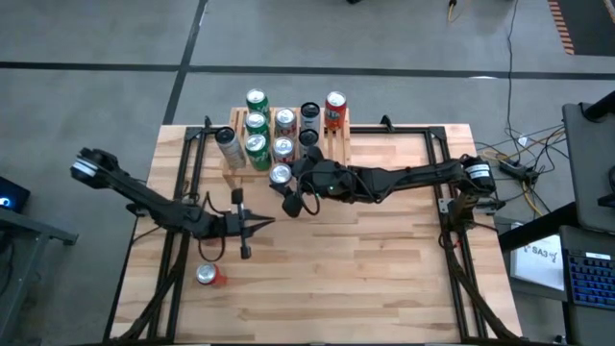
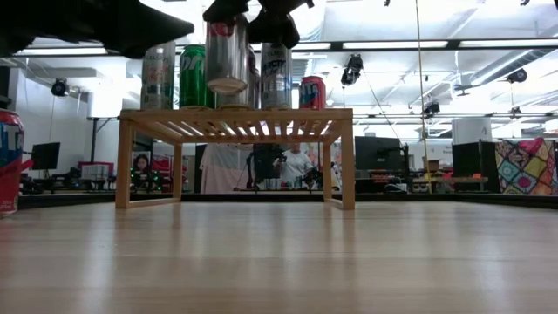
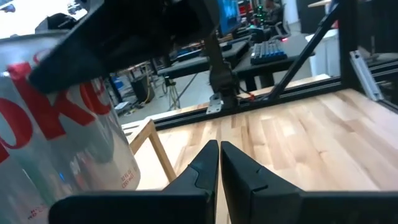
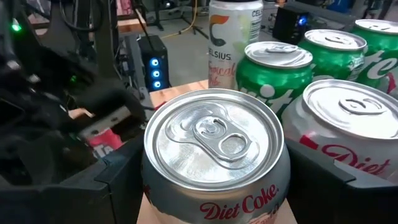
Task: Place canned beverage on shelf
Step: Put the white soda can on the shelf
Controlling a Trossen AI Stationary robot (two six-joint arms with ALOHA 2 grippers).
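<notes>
Shelf [image 1: 338, 135]: nine cans stocked. Tenth, a Diet Coke can [image 1: 280, 174], clamped in right gripper [image 1: 288, 187] at the front edge, unreleased. Left gripper [image 1: 245, 229]: together, empty. Red can [image 1: 208, 276] waits on bench [image 1: 384, 269].

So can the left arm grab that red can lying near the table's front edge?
Probably yes. The red can lies on bare table just beside the left gripper, nothing between them. Its fingers are shut, so they must open first.

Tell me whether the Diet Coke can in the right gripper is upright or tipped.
Upright. The Diet Coke can shows its lid facing up between the right gripper's fingers, level with the standing cans beside it.
</notes>
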